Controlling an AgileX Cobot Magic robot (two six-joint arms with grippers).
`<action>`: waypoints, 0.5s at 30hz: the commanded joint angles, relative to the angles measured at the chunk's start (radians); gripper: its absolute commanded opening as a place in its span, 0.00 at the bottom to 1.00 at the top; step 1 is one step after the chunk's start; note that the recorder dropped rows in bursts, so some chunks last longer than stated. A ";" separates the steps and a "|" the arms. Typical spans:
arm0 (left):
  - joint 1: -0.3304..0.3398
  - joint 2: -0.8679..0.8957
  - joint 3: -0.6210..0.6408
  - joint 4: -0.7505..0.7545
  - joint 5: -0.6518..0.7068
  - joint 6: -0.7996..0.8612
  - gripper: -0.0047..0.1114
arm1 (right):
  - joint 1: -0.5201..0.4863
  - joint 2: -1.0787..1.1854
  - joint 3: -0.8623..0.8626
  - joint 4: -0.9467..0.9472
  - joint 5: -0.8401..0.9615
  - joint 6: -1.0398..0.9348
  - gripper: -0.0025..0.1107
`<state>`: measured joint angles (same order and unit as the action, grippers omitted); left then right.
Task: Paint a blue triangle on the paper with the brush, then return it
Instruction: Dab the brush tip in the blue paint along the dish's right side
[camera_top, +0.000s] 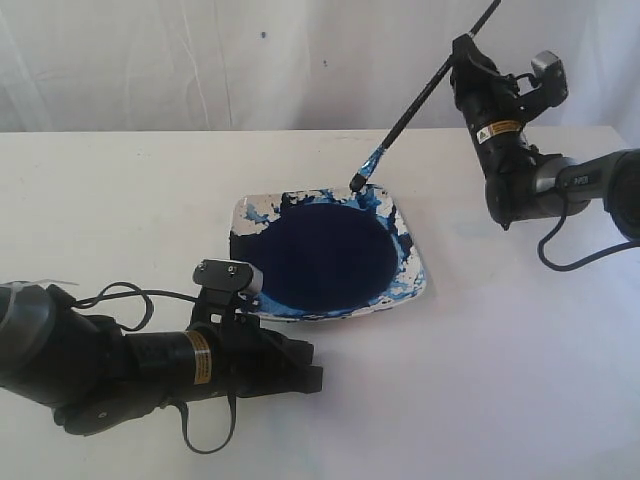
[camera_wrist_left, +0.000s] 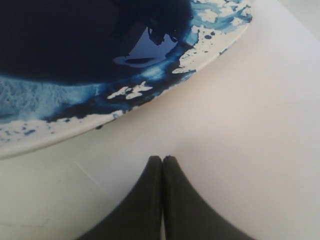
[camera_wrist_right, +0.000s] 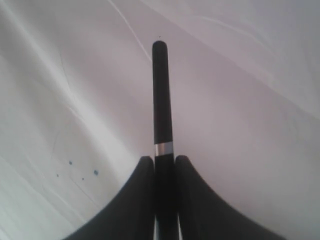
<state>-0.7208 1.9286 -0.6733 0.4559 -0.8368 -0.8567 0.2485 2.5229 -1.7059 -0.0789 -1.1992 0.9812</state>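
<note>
My right gripper (camera_top: 462, 50) is raised above the table's far right and shut on the handle of the brush (camera_top: 415, 105). The thin black brush slants down to the left. Its blue-stained ferrule and dark tip (camera_top: 357, 184) sit at the far rim of the paint dish (camera_top: 415, 270). In the right wrist view the handle (camera_wrist_right: 160, 90) sticks out between the shut fingers of my right gripper (camera_wrist_right: 163, 159). My left gripper (camera_top: 316, 368) (camera_wrist_left: 162, 157) is held low above the white paper (camera_top: 500, 380), shut and empty, just in front of the dish. The blue triangle is out of view.
The square white dish holds a dark navy round paint pool (camera_top: 325, 255), and blue smears cover its rim (camera_wrist_left: 50, 135). A white draped cloth (camera_top: 200, 60) hangs behind the table. My left arm (camera_top: 100, 360) reaches along the near left.
</note>
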 joint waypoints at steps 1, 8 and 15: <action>-0.002 -0.007 0.004 0.002 0.019 0.001 0.04 | -0.001 0.000 -0.008 -0.046 -0.022 0.061 0.02; -0.002 -0.007 0.004 0.002 0.019 0.001 0.04 | -0.020 -0.026 0.025 -0.116 -0.022 0.149 0.02; -0.002 -0.007 0.004 0.002 0.019 0.001 0.04 | -0.105 -0.105 0.109 -0.391 -0.022 0.316 0.02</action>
<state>-0.7208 1.9286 -0.6733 0.4559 -0.8368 -0.8567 0.1797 2.4621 -1.6289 -0.3597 -1.2043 1.2552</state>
